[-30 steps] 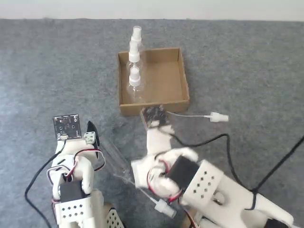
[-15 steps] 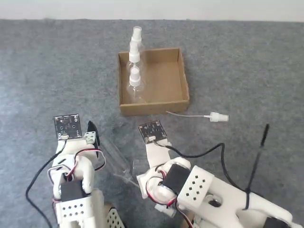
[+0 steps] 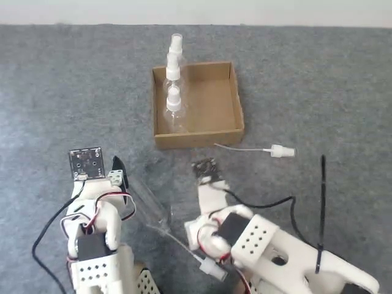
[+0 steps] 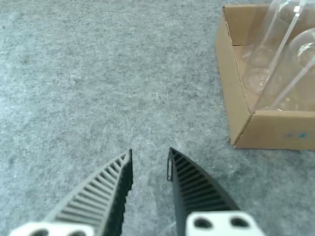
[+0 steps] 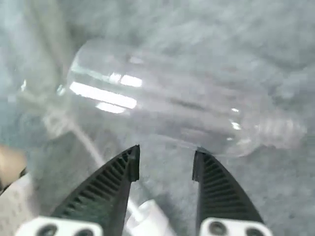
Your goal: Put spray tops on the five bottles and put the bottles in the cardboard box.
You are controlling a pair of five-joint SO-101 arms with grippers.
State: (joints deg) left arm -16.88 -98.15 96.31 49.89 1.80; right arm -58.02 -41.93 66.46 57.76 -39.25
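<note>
Hovering over the grey carpet [image 3: 318, 79], the left gripper [image 4: 150, 155] has its jaws parted with nothing between them. The right gripper [image 5: 166, 152] is likewise parted and empty, its tips just short of an uncapped bottle [image 5: 172, 113] lying on its side between the 2 arms (threaded neck bare). The near spray top [image 3: 211, 268] lies by the right arm's base. The far spray top [image 3: 280, 150] lies near the cardboard box [image 3: 199, 138]. 3 capped bottles [image 3: 174, 101] stand along the box wall on the left arm's side.

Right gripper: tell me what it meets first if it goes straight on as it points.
Probably the capless bottle, lying crosswise just ahead of the open right gripper; depth is unclear.
</note>
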